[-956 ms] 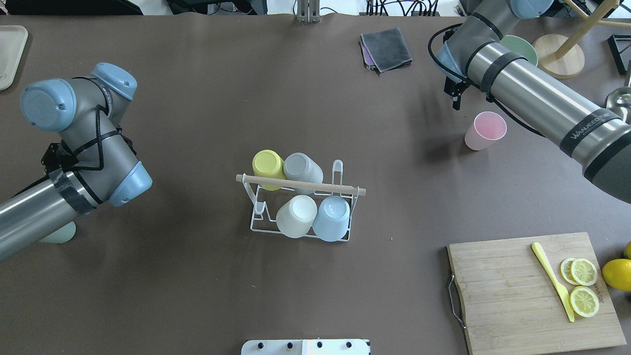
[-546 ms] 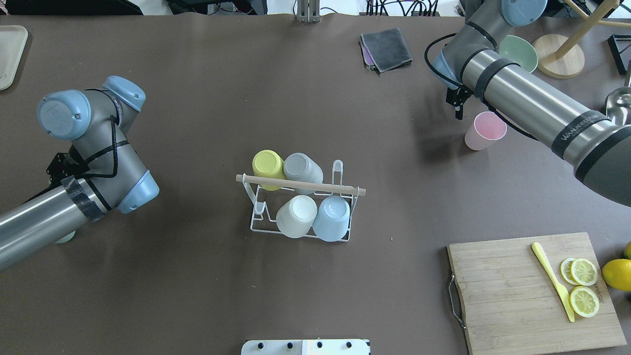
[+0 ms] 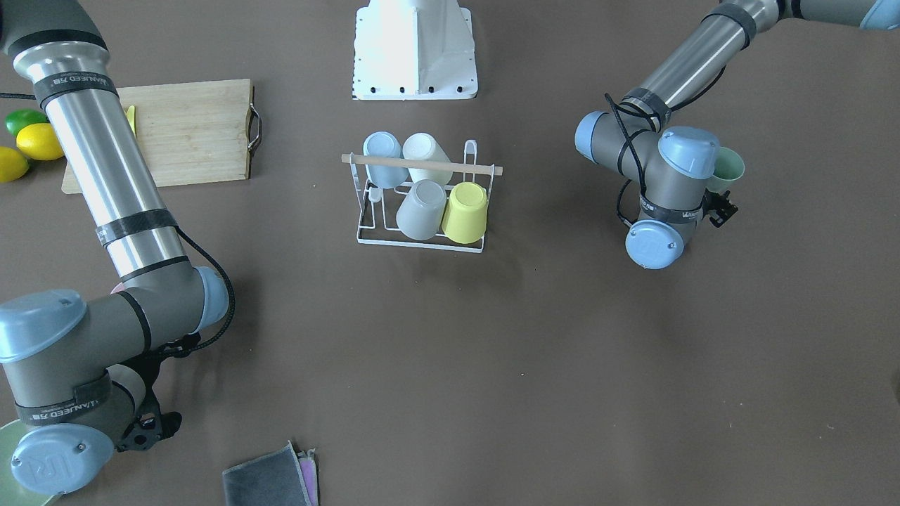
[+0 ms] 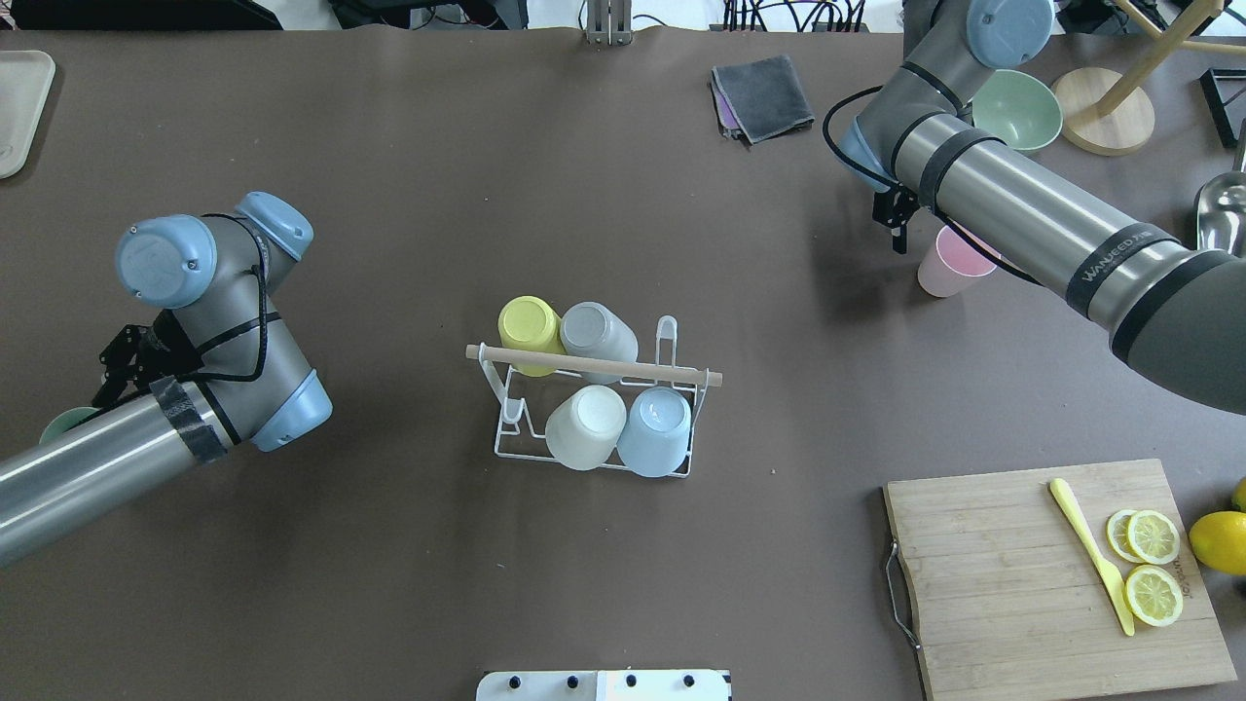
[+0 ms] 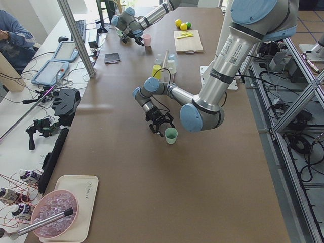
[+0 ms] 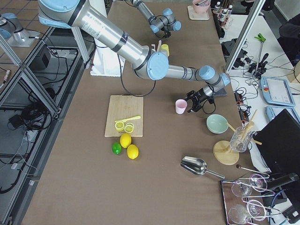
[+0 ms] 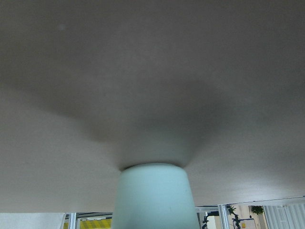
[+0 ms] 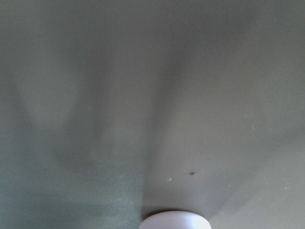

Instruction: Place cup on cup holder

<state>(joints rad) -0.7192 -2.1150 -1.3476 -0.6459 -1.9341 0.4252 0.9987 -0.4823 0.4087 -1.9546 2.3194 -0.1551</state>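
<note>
The white wire cup holder with its wooden rod handle stands mid-table and carries a yellow, a grey, a white and a light blue cup. A mint green cup stands upright at the left, half hidden under my left arm; it also shows in the left wrist view. My left gripper is low beside it, open and empty. A pink cup stands upright at the far right, and its base shows in the right wrist view. My right gripper is next to it, open and empty.
A wooden cutting board with lemon slices and a yellow knife lies near right, lemons beside it. A green bowl, a wooden stand, a metal scoop and folded cloths sit at the back right. A tray is far left.
My left arm has swung right and nearer, bringing its gripper down beside the green cup. My right arm has moved left and its gripper has come nearer to the pink cup. No cup has moved.
</note>
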